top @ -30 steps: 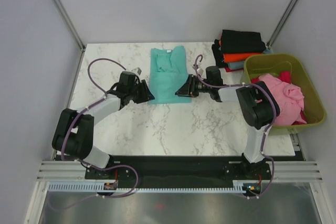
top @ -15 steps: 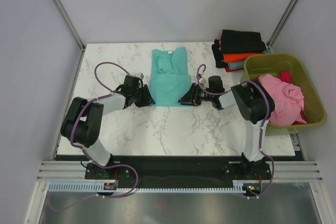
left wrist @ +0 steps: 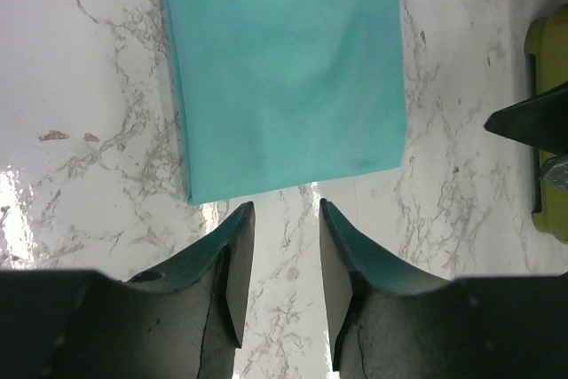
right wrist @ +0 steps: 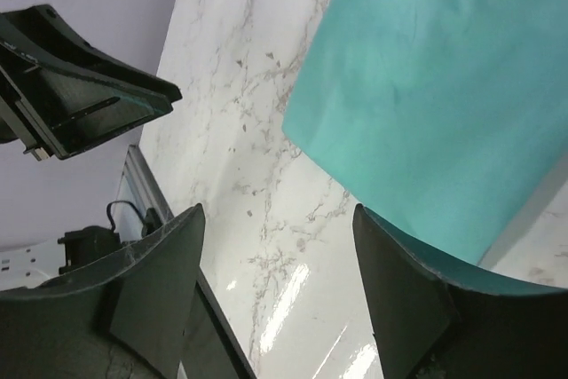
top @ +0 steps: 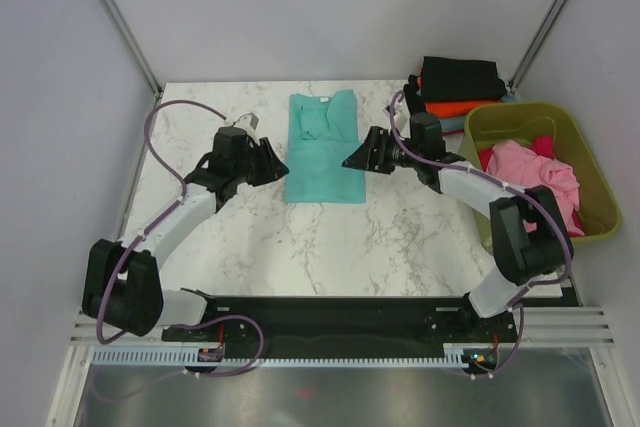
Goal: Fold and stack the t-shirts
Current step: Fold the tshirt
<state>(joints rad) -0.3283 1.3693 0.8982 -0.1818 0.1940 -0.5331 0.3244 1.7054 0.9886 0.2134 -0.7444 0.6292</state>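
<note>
Top view first: the teal t-shirt (top: 323, 147) sits in the upper middle of the frame on the marble table (top: 300, 247), collar toward the top edge. It looks folded lengthwise into a narrow strip, with the sleeves tucked in. Your left gripper (top: 268, 162) is just off its left edge and your right gripper (top: 360, 154) is over its right edge. Both are empty. Upper right there's a stack of folded shirts (top: 455, 92) with black on top and orange under it, so I'd say a few are already done. Right of that, the olive tub (top: 520, 112) has a pink shirt (top: 535, 182) bunched up in it with some red showing, so there's plenty left.

Left wrist view: the teal shirt fills the upper half, flat and smooth, with its lower hem just above the fingers. The jaws stand a little apart, with bare marble between them.

Right wrist view: the shirt's corner takes up the upper right. The jaws are spread wide and hold nothing, and the left gripper shows at upper left.

My read is that this one still needs its crosswise fold and then a trip to the stack.
</note>
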